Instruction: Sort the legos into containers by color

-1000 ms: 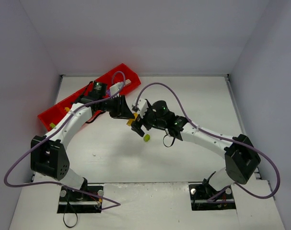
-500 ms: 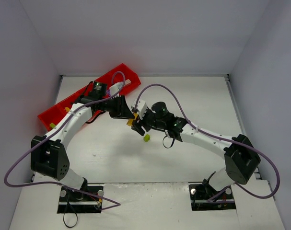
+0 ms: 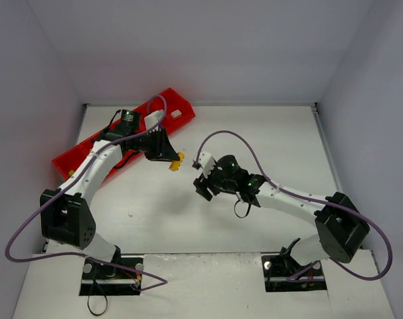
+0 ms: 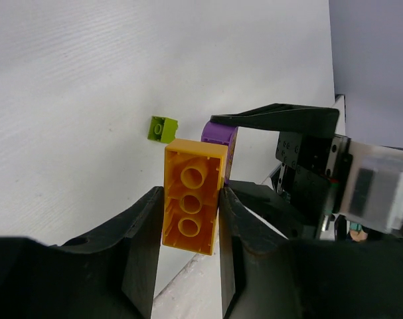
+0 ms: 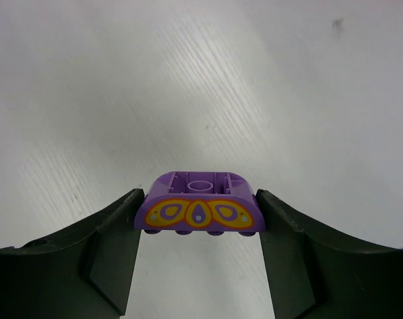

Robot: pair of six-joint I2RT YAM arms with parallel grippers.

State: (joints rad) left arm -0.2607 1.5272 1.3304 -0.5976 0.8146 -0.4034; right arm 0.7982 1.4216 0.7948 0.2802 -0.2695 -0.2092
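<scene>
The right claw (image 5: pixel 200 199) is nearest, at about the middle of the white tabletop (image 3: pixel 274 139). It is partly closed. Its two black fingers (image 5: pixel 111 246) press on both ends of a purple brick (image 5: pixel 200 211). The brick has rounded corners and yellow-orange petal shapes painted on its side. It is held clear of the tabletop.

A bit farther away, toward 10 o'clock from the right claw, is the left claw (image 4: pixel 191 199). It is closed almost all the way on a yellow-orange brick (image 4: pixel 193 206). The brick sticks out past the fingers. Its hollow underside, with three round tubes, faces the wrist camera. The two claws are near each other but apart.

In the left wrist view a small lime green brick (image 4: pixel 162 128) lies alone on the tabletop. It is just beside the purple brick, at its 9 o'clock.

Farthest away, at 10 o'clock on the tabletop, lies the long red tray (image 3: pixel 63 163), set on a slant. A white brick (image 3: pixel 176 114) sits in the compartment at its far end.
</scene>
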